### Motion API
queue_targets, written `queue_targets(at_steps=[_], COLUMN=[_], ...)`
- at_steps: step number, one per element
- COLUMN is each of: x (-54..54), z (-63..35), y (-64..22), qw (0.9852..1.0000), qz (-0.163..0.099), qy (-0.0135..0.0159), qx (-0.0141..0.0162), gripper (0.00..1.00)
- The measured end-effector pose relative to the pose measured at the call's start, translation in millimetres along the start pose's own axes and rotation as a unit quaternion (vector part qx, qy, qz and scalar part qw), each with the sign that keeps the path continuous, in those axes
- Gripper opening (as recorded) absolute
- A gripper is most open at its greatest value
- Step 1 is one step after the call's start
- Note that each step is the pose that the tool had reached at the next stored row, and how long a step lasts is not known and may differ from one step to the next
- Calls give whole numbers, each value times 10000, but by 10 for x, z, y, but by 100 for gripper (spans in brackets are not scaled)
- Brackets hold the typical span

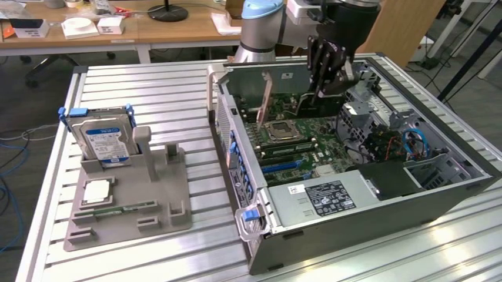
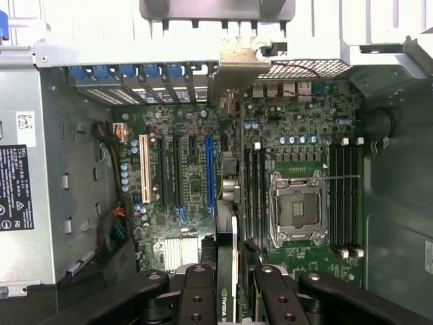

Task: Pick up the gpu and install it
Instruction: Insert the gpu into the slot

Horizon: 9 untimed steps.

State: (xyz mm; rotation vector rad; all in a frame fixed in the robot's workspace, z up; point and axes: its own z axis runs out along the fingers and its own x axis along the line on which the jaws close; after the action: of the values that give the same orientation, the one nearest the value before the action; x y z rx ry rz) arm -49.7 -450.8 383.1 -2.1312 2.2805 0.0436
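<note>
Open computer case [image 1: 353,226], gpu [image 2: 227,257] clamped in gripper [image 2: 230,298], above motherboard [image 2: 183,196]

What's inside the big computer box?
A green motherboard, a processor socket, a power supply and cables. The gripper holds the gpu over the board. What lies right under the card is hidden.
</note>
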Motion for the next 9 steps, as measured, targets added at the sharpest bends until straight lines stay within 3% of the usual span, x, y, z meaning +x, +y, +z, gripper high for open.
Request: queue_targets(at_steps=[9], x=[4], z=[49], y=[-1], qw=[10000], qz=[-4], qy=[0], qx=[4], gripper=[26])
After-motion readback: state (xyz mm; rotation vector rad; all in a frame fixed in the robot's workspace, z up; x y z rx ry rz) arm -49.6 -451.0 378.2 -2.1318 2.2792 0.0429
